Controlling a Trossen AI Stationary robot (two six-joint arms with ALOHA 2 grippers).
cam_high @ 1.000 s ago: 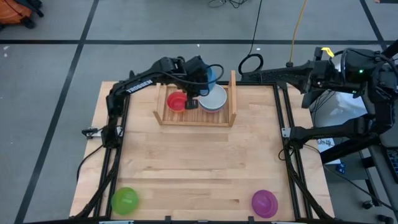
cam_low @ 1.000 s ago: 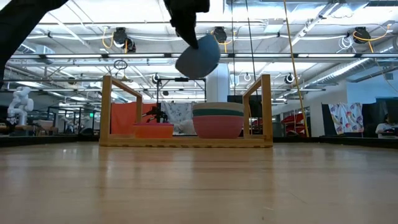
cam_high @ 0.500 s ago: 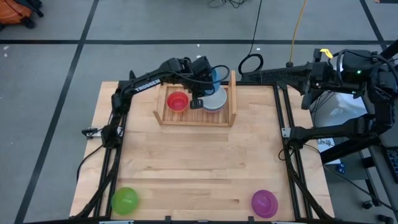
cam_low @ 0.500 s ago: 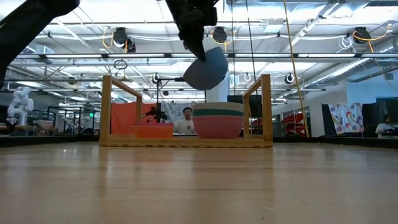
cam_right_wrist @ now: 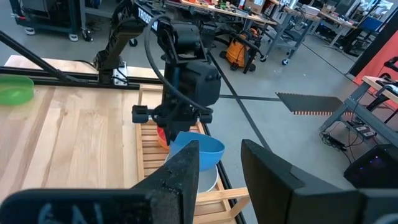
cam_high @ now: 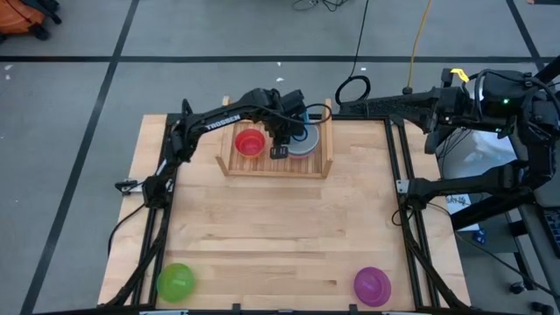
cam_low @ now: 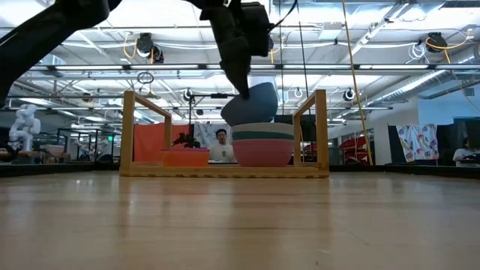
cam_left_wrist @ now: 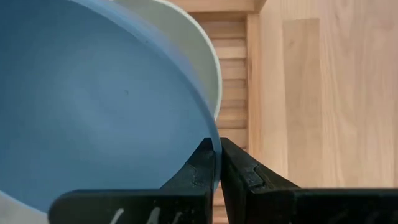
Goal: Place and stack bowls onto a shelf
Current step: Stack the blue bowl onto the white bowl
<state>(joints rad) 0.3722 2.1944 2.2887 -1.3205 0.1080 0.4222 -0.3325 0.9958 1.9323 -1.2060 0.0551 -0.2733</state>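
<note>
shelf (cam_high: 229,163): landmark; light-wood rack at far edge of the table (cam_high: 280,227); slatted base, two upright side boards
bowl stack (cam_low: 263,144): on shelf, by its right side board; white rim on top, teal band, pink beneath in low view; other layers can't tell
blue bowl (cam_low: 250,103): tilted, directly above the stack, lower edge just over or touching white rim, can't tell which; judged thin plastic, light, stiff, smooth so prob slippery; rim pinch is the sensible hold, not the curved wall
red bowl (cam_high: 249,142): on shelf, left half, beside the stack
green bowl (cam_high: 175,281): well apart from shelf, near-left corner of table; not yet placed
purple bowl (cam_high: 372,284): well apart from shelf, near-right corner; not yet placed
left gripper (cam_left_wrist: 217,163): over shelf's right half; fingers clamped on blue bowl's rim, one inside, one outside; bowl hangs off to one side of the claw
right gripper (cam_right_wrist: 219,167): off table, to the right of shelf; fingers parted, holding nothing; waiting
</note>
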